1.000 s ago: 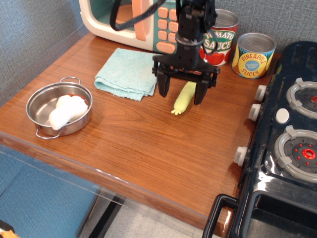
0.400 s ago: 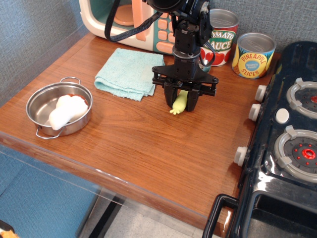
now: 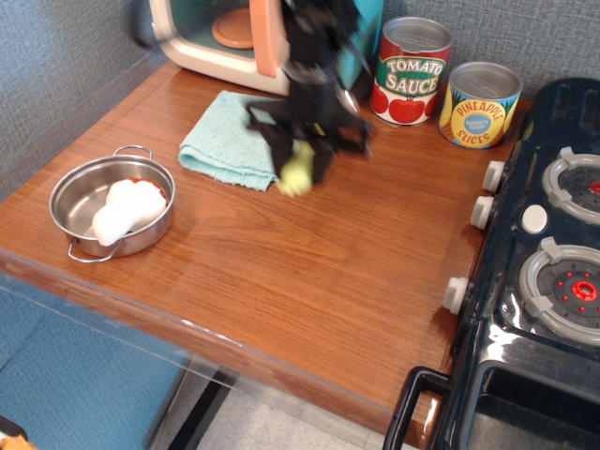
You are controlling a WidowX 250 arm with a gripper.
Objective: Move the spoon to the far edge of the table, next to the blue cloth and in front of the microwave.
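Observation:
My gripper (image 3: 302,167) is motion-blurred over the brown table (image 3: 309,281), at the right edge of the blue cloth (image 3: 225,141). It is shut on the spoon (image 3: 296,178); the pale yellow-green handle shows, sticking out below the fingers just above the wood. The spoon's metal bowl is partly hidden by the gripper. The microwave (image 3: 202,42) stands at the far edge behind the cloth, its door area partly hidden by the arm.
A tomato sauce can (image 3: 411,75) and a pineapple can (image 3: 480,105) stand at the back right. A steel pot (image 3: 77,192) holding a white object (image 3: 122,211) sits at the left. The black toy stove (image 3: 544,281) fills the right side.
The gripper closed on the spoon handle, then swung left with it toward the blue cloth's right edge. The spoon has left its earlier spot right of the cloth.

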